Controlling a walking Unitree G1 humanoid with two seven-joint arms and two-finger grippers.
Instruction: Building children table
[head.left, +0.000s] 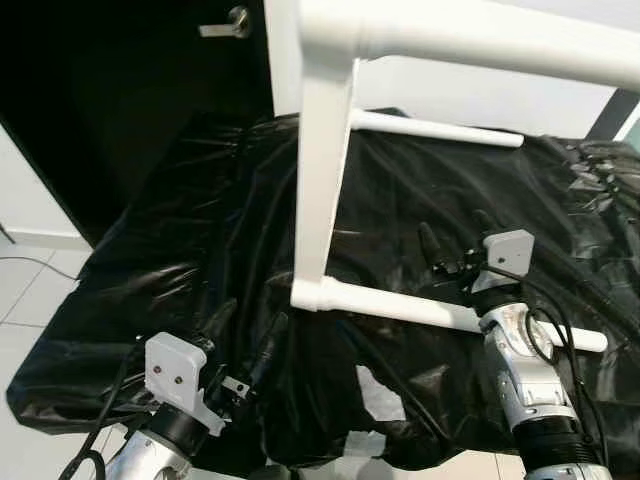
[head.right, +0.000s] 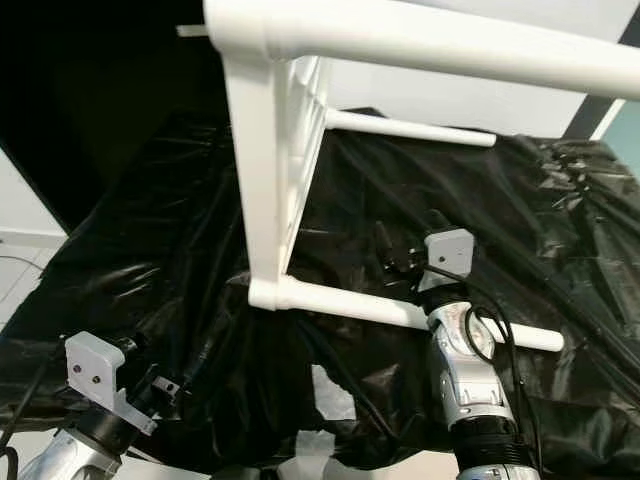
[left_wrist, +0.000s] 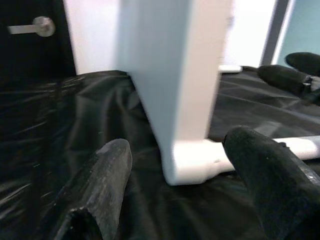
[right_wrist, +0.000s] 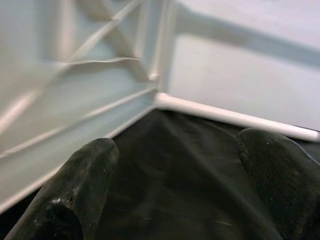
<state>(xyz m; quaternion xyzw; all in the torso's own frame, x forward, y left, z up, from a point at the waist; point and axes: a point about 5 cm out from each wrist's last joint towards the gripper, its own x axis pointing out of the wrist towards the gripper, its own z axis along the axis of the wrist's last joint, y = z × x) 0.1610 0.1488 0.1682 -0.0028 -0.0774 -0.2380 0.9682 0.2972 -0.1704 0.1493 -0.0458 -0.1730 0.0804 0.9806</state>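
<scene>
A white plastic children's table (head.left: 322, 150) lies on its side on a black plastic sheet (head.left: 180, 230). Its top stands on edge and its legs stick out to the right. The lowest leg (head.left: 400, 308) rests on the sheet. My left gripper (head.left: 258, 362) is low at the front left, open, with its fingers (left_wrist: 102, 180) pointing at the table's bottom corner (left_wrist: 192, 162), short of it. My right gripper (head.left: 455, 238) is open and reaches over the lowest leg toward the ribbed underside (right_wrist: 75, 85) of the tabletop, holding nothing.
A dark door with a silver handle (head.left: 228, 24) stands behind on the left, next to a white wall. Tiled floor (head.left: 30, 290) lies beyond the sheet's left edge. White tape patches (head.left: 380, 395) mark the sheet near the front. Another leg (head.left: 470, 40) crosses overhead.
</scene>
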